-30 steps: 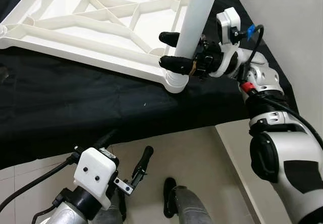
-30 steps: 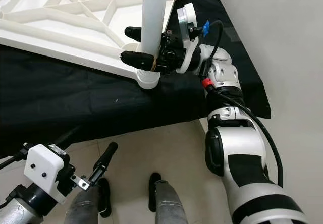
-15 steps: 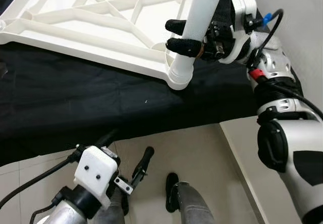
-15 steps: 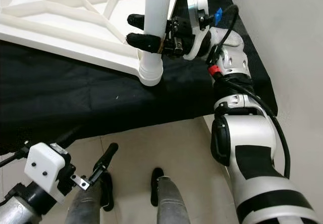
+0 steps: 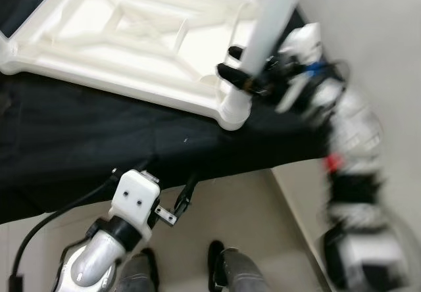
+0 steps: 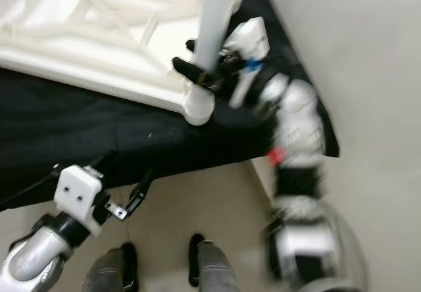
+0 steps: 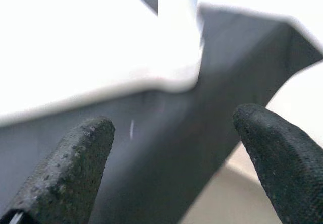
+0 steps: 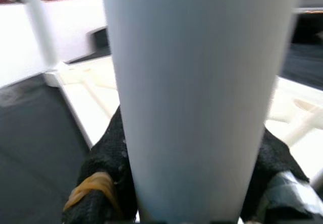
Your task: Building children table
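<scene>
A white plastic tabletop (image 5: 131, 42) lies upside down on a black cloth (image 5: 99, 141). A white round leg (image 5: 273, 22) stands upright in its near right corner socket (image 5: 234, 111). My right gripper (image 5: 242, 76) is shut on this leg just above the socket. In the right wrist view the leg (image 8: 197, 98) has black fingers (image 8: 103, 176) on both sides of it. My left gripper (image 7: 174, 133) is open and holds nothing. It is held at the cloth's near edge (image 5: 183, 200), a little above the table's height.
The black cloth drapes over the near edge down to a beige tile floor (image 5: 263, 213). A white wall (image 6: 368, 55) rises close on the right. Another white leg (image 8: 38, 27) stands at a farther corner of the tabletop. A person's legs (image 5: 243, 275) are below.
The whole picture has shifted and blurred as the camera moved. My right gripper is still on the leg, and its arm is smeared by motion. My left arm has moved a little.
</scene>
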### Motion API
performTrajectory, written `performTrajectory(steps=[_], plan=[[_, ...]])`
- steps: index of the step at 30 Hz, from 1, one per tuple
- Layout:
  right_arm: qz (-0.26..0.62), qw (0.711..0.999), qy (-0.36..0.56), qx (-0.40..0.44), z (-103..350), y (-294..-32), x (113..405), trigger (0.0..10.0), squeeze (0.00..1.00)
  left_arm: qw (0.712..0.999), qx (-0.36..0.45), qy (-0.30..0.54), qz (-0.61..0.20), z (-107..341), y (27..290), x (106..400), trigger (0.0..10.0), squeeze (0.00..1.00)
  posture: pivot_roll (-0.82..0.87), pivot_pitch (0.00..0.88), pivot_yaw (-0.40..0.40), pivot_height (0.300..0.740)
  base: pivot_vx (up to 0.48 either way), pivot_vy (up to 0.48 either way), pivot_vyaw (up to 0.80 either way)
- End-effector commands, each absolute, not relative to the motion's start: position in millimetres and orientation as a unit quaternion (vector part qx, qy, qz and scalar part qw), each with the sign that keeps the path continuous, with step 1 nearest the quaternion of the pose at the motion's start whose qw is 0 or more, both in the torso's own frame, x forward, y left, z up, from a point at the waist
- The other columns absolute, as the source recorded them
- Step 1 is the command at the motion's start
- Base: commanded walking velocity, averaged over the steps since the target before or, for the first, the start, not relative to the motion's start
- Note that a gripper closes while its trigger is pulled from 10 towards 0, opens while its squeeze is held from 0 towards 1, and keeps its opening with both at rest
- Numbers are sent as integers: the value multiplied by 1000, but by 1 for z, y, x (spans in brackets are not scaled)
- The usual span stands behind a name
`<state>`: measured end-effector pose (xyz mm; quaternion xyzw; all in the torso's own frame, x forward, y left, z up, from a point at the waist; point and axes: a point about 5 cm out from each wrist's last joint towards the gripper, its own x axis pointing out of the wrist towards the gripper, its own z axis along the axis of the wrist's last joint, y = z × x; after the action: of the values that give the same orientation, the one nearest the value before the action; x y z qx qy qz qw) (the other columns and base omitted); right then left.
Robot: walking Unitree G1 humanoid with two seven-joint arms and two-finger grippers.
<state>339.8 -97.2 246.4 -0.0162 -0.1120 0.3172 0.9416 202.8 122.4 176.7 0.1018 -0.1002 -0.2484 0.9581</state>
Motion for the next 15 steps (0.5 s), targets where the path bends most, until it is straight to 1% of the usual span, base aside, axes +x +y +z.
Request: performTrajectory(steps=[1, 3, 4, 6, 7, 8, 9, 13, 14, 15], plan=[[234, 972, 35, -7, 177, -91, 337, 0, 0, 959, 103, -83, -249, 166, 123, 204, 10000, 0, 56, 153, -92, 740, 0, 0, 0], [214, 976, 26, 5, 172, -66, 340, 0, 0, 958, 106, -85, -251, 162, 124, 213, 10000, 0, 49, 114, -85, 740, 0, 0, 0], [214, 976, 26, 5, 172, -66, 340, 0, 0, 958, 106, -85, -251, 162, 124, 213, 10000, 0, 49, 114, -85, 740, 0, 0, 0], [231, 973, 15, 16, 181, -33, 346, 0, 0, 959, 113, -88, -246, 159, 127, 220, 10000, 0, 50, 95, -80, 740, 0, 0, 0], [236, 971, 14, 21, 188, -20, 348, 0, 0, 959, 116, -89, -242, 158, 129, 224, 10000, 0, 57, 83, -83, 740, 0, 0, 0], [239, 971, 14, 24, 191, -13, 348, 0, 0, 959, 117, -90, -240, 157, 130, 226, 10000, 0, 60, 80, -85, 740, 0, 0, 0], [247, 968, 17, 37, 195, -6, 350, 10000, 0, 960, 120, -90, -238, 156, 130, 227, 10000, 0, 66, 72, -85, 740, 0, 0, 0], [252, 967, 17, 44, 200, -3, 349, 10000, 0, 960, 122, -91, -236, 155, 131, 229, 10000, 0, 66, 71, -84, 740, 0, 0, 0], [256, 965, 20, 50, 204, -2, 347, 10000, 616, 960, 123, -93, -235, 155, 131, 230, 10000, 0, 64, 76, -84, 740, 0, 0, 0], [256, 965, 20, 50, 204, -2, 347, 10000, 616, 960, 123, -93, -235, 155, 131, 230, 10000, 0, 64, 76, -84, 740, 0, 0, 0]])
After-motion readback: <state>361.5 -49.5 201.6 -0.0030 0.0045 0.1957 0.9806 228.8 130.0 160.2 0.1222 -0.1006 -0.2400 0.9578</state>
